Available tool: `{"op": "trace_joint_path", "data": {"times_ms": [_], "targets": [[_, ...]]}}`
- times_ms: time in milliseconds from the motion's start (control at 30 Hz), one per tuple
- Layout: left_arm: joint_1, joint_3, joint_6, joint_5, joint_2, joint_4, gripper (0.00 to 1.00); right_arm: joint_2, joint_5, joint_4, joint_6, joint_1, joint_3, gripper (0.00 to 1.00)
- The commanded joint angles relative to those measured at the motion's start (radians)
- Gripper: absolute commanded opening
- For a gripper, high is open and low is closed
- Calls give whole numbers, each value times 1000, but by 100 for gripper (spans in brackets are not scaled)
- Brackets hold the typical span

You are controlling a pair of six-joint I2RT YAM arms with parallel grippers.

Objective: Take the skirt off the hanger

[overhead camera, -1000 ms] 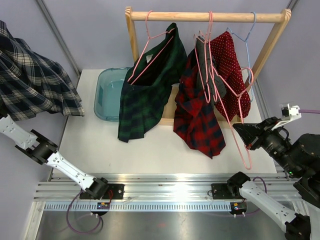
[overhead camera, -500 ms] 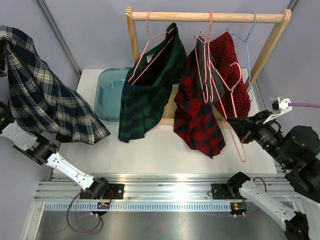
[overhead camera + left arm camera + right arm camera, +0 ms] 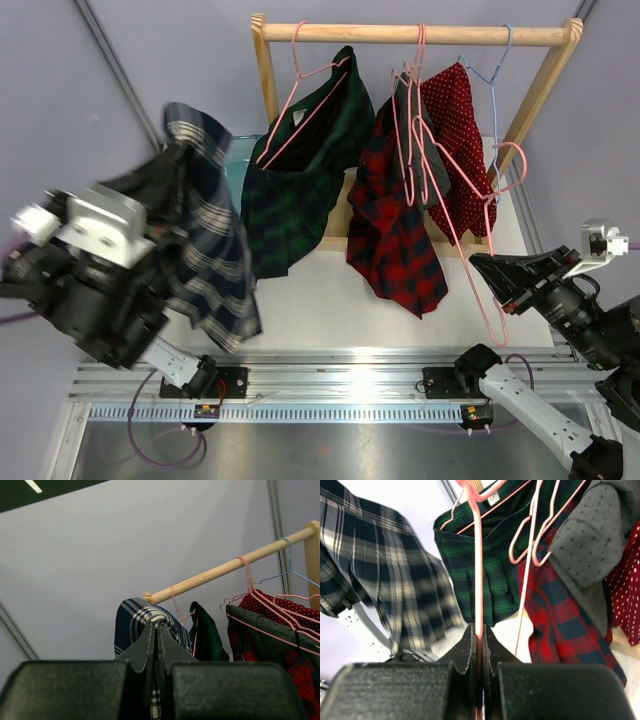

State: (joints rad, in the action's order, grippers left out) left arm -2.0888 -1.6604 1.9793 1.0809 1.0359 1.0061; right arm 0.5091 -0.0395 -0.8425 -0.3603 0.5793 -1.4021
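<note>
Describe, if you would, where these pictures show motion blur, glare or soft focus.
Top external: the left arm and the navy plaid skirt are smeared by motion; glare whitens the metal rail. Left wrist: the left tool, shut on the skirt, looms dark and soft; the wooden rod is sharper. Right wrist: that skirt is blurred, the right tool on the pink hanger soft.

Skirt swung in, hanger pulled aside
My left gripper (image 3: pixel 156 630) carried the navy plaid skirt (image 3: pixel 205 250) from the far left in over the table (image 3: pixel 320 305), beside the green skirt (image 3: pixel 300 170); my right gripper (image 3: pixel 479 630) drew the pink hanger (image 3: pixel 479 570) slightly rightward.
</note>
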Motion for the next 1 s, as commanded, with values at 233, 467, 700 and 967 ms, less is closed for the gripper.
{"op": "trace_joint_path", "data": {"times_ms": [233,467,700,967], "targets": [[-56,-284,383,88,481,467,0,-90,6,-87,-65,-2,-1,0],[33,-121,122,98,192,459,0,-113,10,-124,-62,-2,-20,0],[625,-121,-507,202,183,-431,0,-118,29,-124,-54,-4,18,0],[682,-29,-818,110,-97,-452,0,-119,52,-130,-43,-3,35,0]]}}
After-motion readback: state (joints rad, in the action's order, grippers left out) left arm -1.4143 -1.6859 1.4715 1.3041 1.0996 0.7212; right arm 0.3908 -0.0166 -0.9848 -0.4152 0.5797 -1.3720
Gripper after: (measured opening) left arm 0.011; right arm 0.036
